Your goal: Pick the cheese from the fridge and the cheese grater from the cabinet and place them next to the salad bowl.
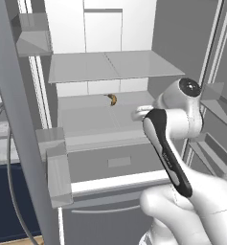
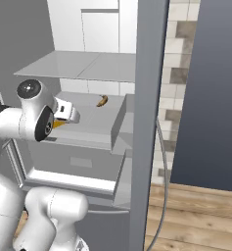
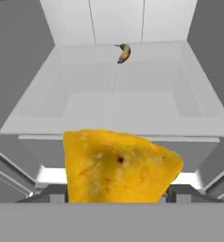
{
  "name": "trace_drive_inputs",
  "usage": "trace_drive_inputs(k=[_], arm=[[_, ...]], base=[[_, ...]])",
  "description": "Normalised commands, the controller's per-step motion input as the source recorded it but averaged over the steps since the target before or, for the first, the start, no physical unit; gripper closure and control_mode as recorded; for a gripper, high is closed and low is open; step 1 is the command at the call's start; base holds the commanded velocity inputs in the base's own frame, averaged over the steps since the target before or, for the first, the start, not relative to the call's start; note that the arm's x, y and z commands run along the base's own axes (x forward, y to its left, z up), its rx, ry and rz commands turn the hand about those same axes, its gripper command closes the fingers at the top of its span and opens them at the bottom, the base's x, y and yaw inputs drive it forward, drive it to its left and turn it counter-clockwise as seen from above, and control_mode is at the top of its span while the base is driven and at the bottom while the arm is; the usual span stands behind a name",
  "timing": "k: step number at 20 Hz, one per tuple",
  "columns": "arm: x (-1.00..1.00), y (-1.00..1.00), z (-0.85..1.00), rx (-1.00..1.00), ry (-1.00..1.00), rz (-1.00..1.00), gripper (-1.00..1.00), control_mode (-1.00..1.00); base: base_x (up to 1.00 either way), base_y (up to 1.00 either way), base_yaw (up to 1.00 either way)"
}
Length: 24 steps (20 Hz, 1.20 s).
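Note:
The cheese (image 3: 118, 168), a yellow-orange wedge, sits close in the hand view between the two dark finger tips of my gripper (image 3: 116, 194), which is shut on it. In the right base view a sliver of the cheese (image 2: 58, 124) shows under the hand, with the gripper (image 2: 68, 113) at the front of the middle shelf of the open fridge (image 2: 78, 63). From the left base view the gripper (image 1: 140, 113) pokes out from behind my forearm, over the same shelf of the fridge (image 1: 115, 67). The cheese is held in front of the shelf's front lip.
A curved brown banana-like item (image 3: 124, 53) lies at the back of the shelf, also visible as the banana-like item (image 1: 112, 99) (image 2: 102, 101). Door bins (image 1: 57, 167) jut out on the left. The fridge door's edge (image 2: 149, 122) stands close on the right, with a drawer front (image 1: 119, 162) below the shelf.

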Motion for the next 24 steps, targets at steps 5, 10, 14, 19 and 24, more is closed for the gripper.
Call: trace_drive_inputs(k=[5, 10, 14, 19, 24], arm=[[-0.46, -0.06, 0.27, 0.0, 0.01, -0.07, 1.0, -1.0], [-0.26, -0.01, 0.1, 0.0, -0.01, -0.03, 1.0, -1.0], [0.0, 0.0, 0.0, 0.0, 0.0, 0.0, 1.0, -1.0], [0.0, 0.0, 0.0, 0.0, 0.0, 0.0, 1.0, -1.0], [0.0, 0.0, 0.0, 0.0, 0.0, 0.0, 1.0, 1.0]], base=[[0.0, 0.0, 0.0], [0.0, 0.0, 0.0], [0.0, 0.0, 0.0], [0.0, 0.0, 0.0], [0.0, 0.0, 0.0]])
